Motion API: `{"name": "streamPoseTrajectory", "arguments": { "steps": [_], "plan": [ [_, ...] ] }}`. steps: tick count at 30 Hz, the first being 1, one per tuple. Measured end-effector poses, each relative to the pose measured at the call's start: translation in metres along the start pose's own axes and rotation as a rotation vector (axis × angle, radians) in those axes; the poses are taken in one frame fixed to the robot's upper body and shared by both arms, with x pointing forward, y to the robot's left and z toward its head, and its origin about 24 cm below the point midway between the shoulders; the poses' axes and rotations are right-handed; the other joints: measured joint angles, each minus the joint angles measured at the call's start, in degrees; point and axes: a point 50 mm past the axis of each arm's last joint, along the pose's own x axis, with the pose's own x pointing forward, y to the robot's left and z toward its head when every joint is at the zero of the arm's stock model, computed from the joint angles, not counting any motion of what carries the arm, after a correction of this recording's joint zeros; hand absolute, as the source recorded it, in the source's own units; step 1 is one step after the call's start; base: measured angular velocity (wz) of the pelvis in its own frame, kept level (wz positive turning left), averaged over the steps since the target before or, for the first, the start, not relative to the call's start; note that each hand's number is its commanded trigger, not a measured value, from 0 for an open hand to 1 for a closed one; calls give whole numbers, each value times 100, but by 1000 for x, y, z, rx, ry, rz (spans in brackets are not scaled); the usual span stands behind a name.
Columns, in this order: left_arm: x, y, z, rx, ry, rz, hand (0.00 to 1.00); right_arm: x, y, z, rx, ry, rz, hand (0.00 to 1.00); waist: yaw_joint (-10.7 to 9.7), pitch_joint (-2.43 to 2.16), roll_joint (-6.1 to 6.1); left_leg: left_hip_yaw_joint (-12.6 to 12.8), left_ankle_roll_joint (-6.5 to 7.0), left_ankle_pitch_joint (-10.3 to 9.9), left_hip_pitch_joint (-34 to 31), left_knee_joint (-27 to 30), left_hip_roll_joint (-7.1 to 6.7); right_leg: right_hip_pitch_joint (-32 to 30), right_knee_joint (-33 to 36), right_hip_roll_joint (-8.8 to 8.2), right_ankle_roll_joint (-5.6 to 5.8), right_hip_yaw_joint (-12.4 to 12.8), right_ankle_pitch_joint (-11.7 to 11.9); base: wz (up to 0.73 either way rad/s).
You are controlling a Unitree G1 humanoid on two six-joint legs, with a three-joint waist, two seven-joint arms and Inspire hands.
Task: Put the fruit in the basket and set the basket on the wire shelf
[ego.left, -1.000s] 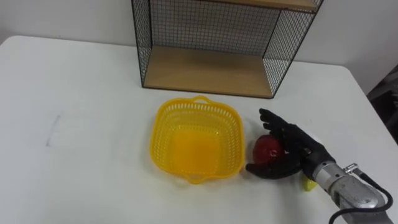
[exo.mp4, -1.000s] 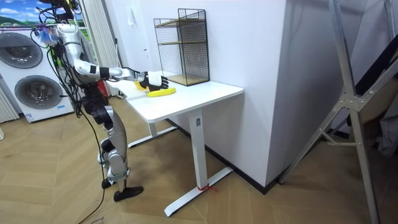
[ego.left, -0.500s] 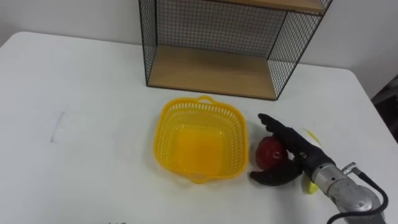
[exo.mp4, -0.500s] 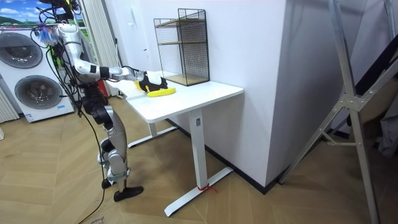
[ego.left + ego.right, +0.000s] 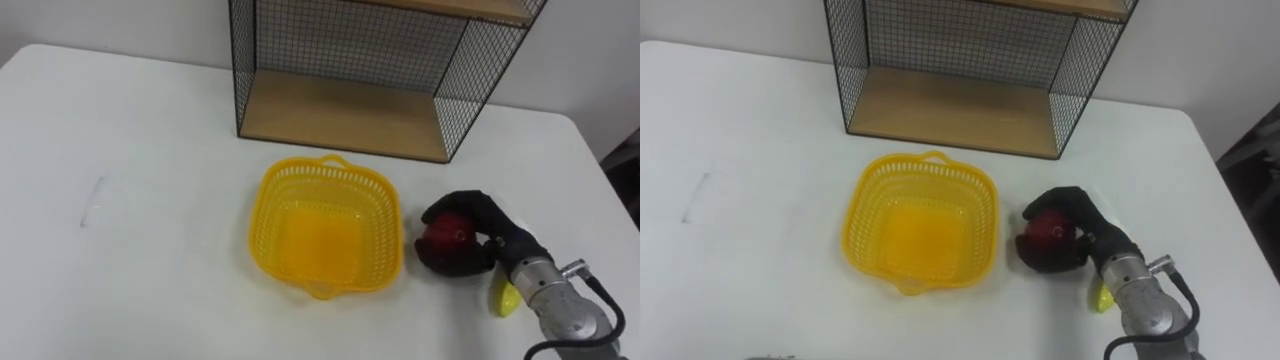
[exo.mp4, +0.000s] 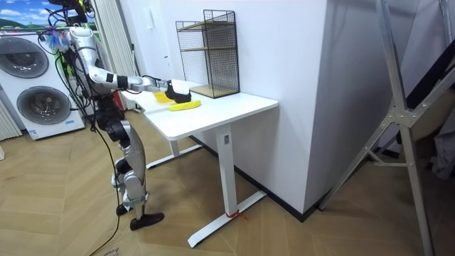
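Observation:
An empty yellow plastic basket [image 5: 322, 227] [image 5: 922, 221] sits on the white table [image 5: 130, 170] in front of the wire shelf [image 5: 345, 110] [image 5: 960, 100]. Just right of the basket lies a red apple [image 5: 444, 234] [image 5: 1046, 233], with my right hand [image 5: 478, 228] [image 5: 1078, 222] shut on it, fingers curled over its top and thumb under its near side. A yellow banana [image 5: 507, 298] [image 5: 1103, 298] lies partly hidden behind my wrist. In the room view I stand at the table's long side, right arm reaching out to the apple.
The wire shelf [image 6: 207, 51] has a wooden bottom board and a second board above, and stands at the table's far edge against the wall. The table's right edge [image 5: 600, 175] runs close to my hand. Washing machines [image 6: 35, 85] stand behind me.
My right hand's fingers, straight beside the apple a second ago, have curled round it. The view has shifted slightly.

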Motion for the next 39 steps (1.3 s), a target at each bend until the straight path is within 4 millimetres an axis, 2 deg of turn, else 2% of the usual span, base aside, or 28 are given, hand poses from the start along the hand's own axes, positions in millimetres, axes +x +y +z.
{"name": "streamPoseTrajectory", "arguments": {
  "steps": [5, 11, 16, 19, 24, 26, 28, 34, 39],
  "plan": [
    [0, -1, 0, 0, 0, -3, 0, -2, -1, -5, 148, -2, -28, 100, -9, 11, 84, 2, 3, -2, 0, 4, 12, 1, 6, 6, 0, 17, 0, 0],
    [-2, -4, -2, 0, 6, -3, 0, -6, -1, -11, 422, -20, -54, 100, -48, 33, 269, 45, 0, -3, 12, -26, 52, 0, 15, 24, -3, 32, 2, 0],
    [-5, -11, -7, -8, 19, -21, 0, -4, 9, -9, 668, -54, -28, 100, -145, 27, 341, 96, -1, -2, 18, -39, 52, -15, 17, 21, -2, 63, 2, -2],
    [-6, -15, -7, -12, 20, -30, 0, -5, 13, -7, 862, -95, -34, 100, -109, 22, 341, 126, -1, -2, 38, -34, 58, -19, 8, 38, -2, 113, 2, -6],
    [-8, -21, -10, -15, 41, -44, 0, -4, 17, 1, 1090, -173, -29, 100, -35, 22, 350, 208, -1, -2, 93, -42, 68, -4, 15, 48, -2, 174, 2, -8],
    [-9, -25, -10, -20, 50, -54, 0, -4, 20, 4, 1190, -200, -30, 100, -4, 30, 386, 214, -1, -2, 93, -44, 65, -3, 18, 45, -1, 170, 3, 0],
    [-10, -30, -11, -23, 61, -67, 0, -3, 18, 10, 1240, -236, -26, 100, 16, 36, 431, 215, 0, -2, 92, -49, 63, -4, 18, 42, 2, 161, 5, 0],
    [-14, -39, -18, -20, 106, -93, 0, -2, 13, 22, 1370, -317, -17, 100, 45, 9, 506, 212, -1, -2, 79, -38, 64, -14, 20, 49, 0, 156, 6, 0],
    [-14, -40, -17, -20, 113, -98, 0, 0, 10, 29, 1410, -358, -6, 100, 45, -18, 502, 213, -1, -2, 73, -29, 61, -18, 19, 43, 0, 158, 6, 0]
  ]
}}
